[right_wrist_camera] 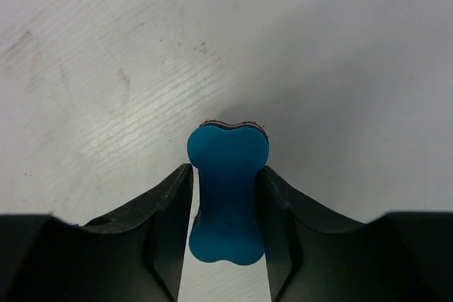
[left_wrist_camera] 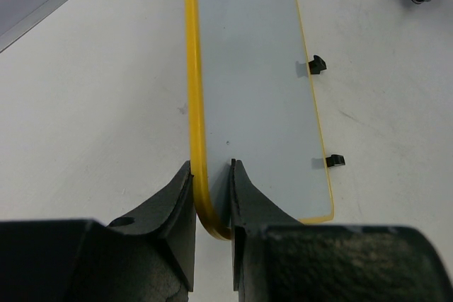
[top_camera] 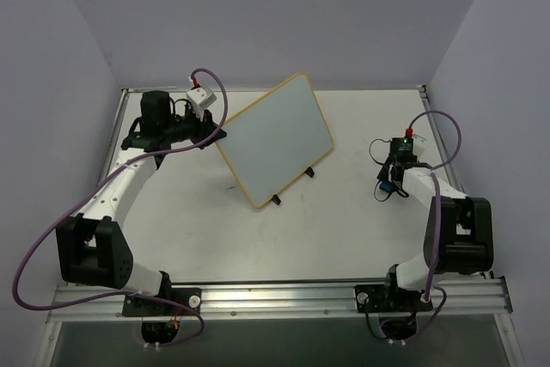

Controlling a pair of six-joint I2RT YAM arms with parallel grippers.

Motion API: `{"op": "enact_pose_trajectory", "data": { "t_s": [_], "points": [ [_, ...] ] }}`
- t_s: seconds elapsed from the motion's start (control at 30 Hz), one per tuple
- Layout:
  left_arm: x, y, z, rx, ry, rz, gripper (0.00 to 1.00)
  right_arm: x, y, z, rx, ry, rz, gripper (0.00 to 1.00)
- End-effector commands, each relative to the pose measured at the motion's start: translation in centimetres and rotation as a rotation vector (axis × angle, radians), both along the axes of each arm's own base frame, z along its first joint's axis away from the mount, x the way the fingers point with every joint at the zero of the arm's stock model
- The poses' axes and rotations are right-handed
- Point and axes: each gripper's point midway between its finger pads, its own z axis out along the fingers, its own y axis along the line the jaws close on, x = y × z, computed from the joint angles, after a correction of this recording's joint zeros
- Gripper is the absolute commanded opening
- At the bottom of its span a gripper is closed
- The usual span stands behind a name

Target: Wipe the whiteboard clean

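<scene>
Beneath the whiteboard (top_camera: 273,139) spreads a white table (top_camera: 258,238), scuffed with faint grey marks, and pale lilac walls (top_camera: 284,15) close in behind the board and on both sides of it. Nearer than the board, a metal rail (top_camera: 284,296) runs along the table's edge, carrying two arms, each trailing one purple cable (top_camera: 51,238).

One whiteboard here, folks, propped at a tilt on two black clip feet (left_wrist_camera: 318,64), its yellow frame (left_wrist_camera: 195,90) turned diagonally and its face plain pale grey-white. The left gripper (left_wrist_camera: 211,175) is at the board's left corner, and it's clamped: one finger on each side of the frame, both pressed against it.

Well to the right of the board sits the right gripper (right_wrist_camera: 225,175), opening around one small blue bone-shaped eraser (right_wrist_camera: 226,189) at its waist, a dark strip showing at the far end. Whether the eraser touches the table, I can't tell. Between eraser and board lies open tabletop, and the two clip feet point toward it.
</scene>
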Motion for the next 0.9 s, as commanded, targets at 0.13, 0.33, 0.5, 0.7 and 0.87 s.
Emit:
{"op": "enact_pose_trajectory", "data": {
  "t_s": [0.13,0.33,0.5,0.7,0.87],
  "points": [
    [3.3,4.1,2.5,0.137,-0.24,0.153,0.02,0.2,-1.1,0.6,-0.037,0.025,-0.043,0.64],
    [4.1,4.7,1.6,0.166,-0.234,0.145,0.02,-0.2,-1.0,2.9,-0.041,-0.029,-0.037,0.87],
    [4.1,5.0,0.7,0.2,-0.235,0.142,0.02,-0.1,0.2,6.8,-0.025,-0.138,-0.01,0.91],
    [4.9,6.1,-0.4,0.228,-0.195,0.183,0.12,0.3,2.6,11.0,-0.007,-0.247,0.062,1.0],
    [6.2,6.4,-1.9,0.297,-0.188,0.153,0.02,0.0,4.4,13.9,-0.005,-0.329,0.121,1.0]
  ]
}}
